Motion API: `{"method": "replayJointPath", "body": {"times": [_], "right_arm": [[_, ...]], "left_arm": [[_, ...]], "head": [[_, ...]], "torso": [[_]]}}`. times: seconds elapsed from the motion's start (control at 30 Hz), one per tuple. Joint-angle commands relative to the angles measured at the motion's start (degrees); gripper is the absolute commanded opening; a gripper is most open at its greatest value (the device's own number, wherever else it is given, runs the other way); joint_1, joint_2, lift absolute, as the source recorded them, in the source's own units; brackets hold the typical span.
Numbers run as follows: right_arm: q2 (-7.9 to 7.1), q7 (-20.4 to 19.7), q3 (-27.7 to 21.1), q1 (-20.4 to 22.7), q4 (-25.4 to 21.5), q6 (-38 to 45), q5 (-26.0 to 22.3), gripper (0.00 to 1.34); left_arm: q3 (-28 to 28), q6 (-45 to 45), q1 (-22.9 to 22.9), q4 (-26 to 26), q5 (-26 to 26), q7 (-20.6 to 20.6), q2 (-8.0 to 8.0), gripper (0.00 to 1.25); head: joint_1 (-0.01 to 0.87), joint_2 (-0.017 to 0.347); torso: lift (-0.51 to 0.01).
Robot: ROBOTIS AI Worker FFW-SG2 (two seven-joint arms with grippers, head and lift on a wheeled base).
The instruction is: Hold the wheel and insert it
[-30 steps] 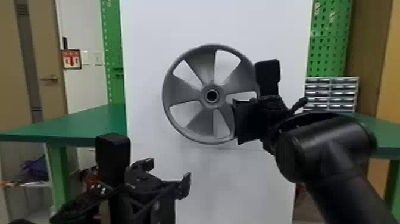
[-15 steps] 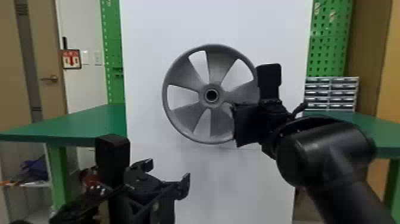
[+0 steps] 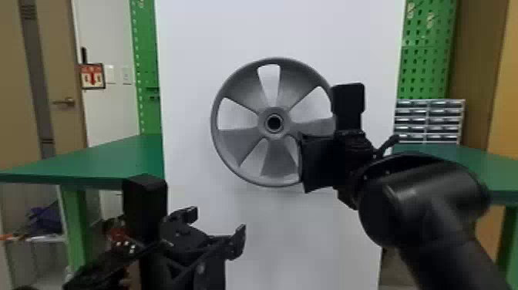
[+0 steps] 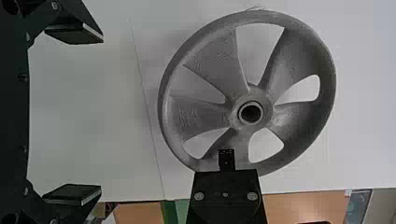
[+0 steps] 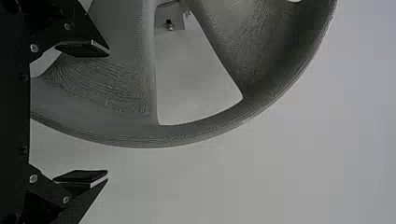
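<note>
Fingers apart on your left gripper (image 3: 216, 226) and right gripper (image 3: 322, 162).
Your right pair straddles the upright wheel (image 3: 280, 162) at its rim.

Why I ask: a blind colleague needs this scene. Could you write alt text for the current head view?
A gray spoked wheel stands upright in front of a white panel, with the robot's right tool at its lower right rim. The left tool hovers open at lower left; green tabletops flank the panel.
</note>
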Motion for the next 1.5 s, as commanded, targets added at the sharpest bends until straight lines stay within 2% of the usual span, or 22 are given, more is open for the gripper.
{"method": "replayJointPath", "body": {"times": [0.0,0.27,0.8,1.2,1.27,1.47], "right_arm": [[0.05,0.0,-0.3,1.8,-3.2,0.8,-0.4,0.99],[0.05,0.0,-0.8,6.3,-11.8,3.1,-0.4,0.99],[0.05,0.0,-2.9,15.8,-25.2,6.0,-1.1,0.99],[-0.62,0.0,-5.3,23.5,-29.8,4.5,-1.4,0.98],[-1.32,0.0,-5.2,24.6,-30.8,4.3,-1.3,0.98],[-2.20,0.0,-4.9,27.9,-31.7,2.2,-1.2,0.98]], "left_arm": [[0.3,0.0,0.1,0.0,-0.1,0.0,-0.09,1.10],[1.1,0.0,0.6,-0.1,0.2,0.1,-0.18,1.10],[3.4,-1.1,2.0,-0.5,0.4,0.1,-0.70,1.10],[4.5,-1.1,2.0,-1.7,0.4,0.1,-1.06,1.10],[4.6,-1.1,2.0,-1.8,0.4,0.1,-1.14,1.10],[4.9,-1.1,2.1,-1.8,0.3,0.1,-1.32,1.10]], "head": [[0.179,0.101],[0.179,0.101],[0.179,0.101],[0.179,0.101],[0.179,0.101],[0.179,0.101]], "torso": [[-0.493],[-0.493],[-0.493],[-0.493],[-0.493],[-0.493]]}}
